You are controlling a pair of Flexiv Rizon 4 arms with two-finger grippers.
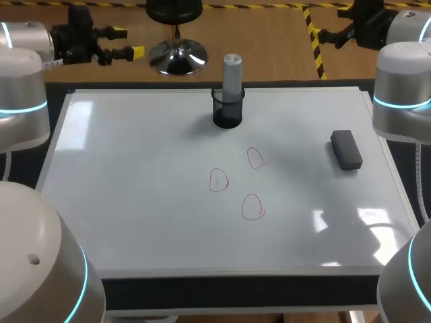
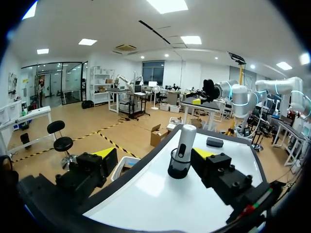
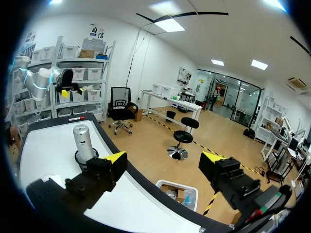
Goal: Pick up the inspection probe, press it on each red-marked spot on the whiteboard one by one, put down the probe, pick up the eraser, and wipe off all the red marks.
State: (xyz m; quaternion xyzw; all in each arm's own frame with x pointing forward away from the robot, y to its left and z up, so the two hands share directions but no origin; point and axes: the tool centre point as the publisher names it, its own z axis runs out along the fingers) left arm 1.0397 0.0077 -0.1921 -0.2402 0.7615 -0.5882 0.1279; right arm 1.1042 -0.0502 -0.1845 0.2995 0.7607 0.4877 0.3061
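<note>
The grey inspection probe stands upright in a black mesh cup at the back middle of the whiteboard. Three red circles are drawn near the board's centre. A dark eraser lies at the right. My left gripper hangs open past the board's back left corner. In the left wrist view the left gripper has the probe ahead of it, off its right finger. My right gripper is open beyond the back right corner. The right gripper holds nothing, and the probe stands off to one side.
The whiteboard covers nearly the whole table, with a black strip along its front edge. My arms' white links rise at both sides of the board. The eraser shows beyond the cup in the left wrist view.
</note>
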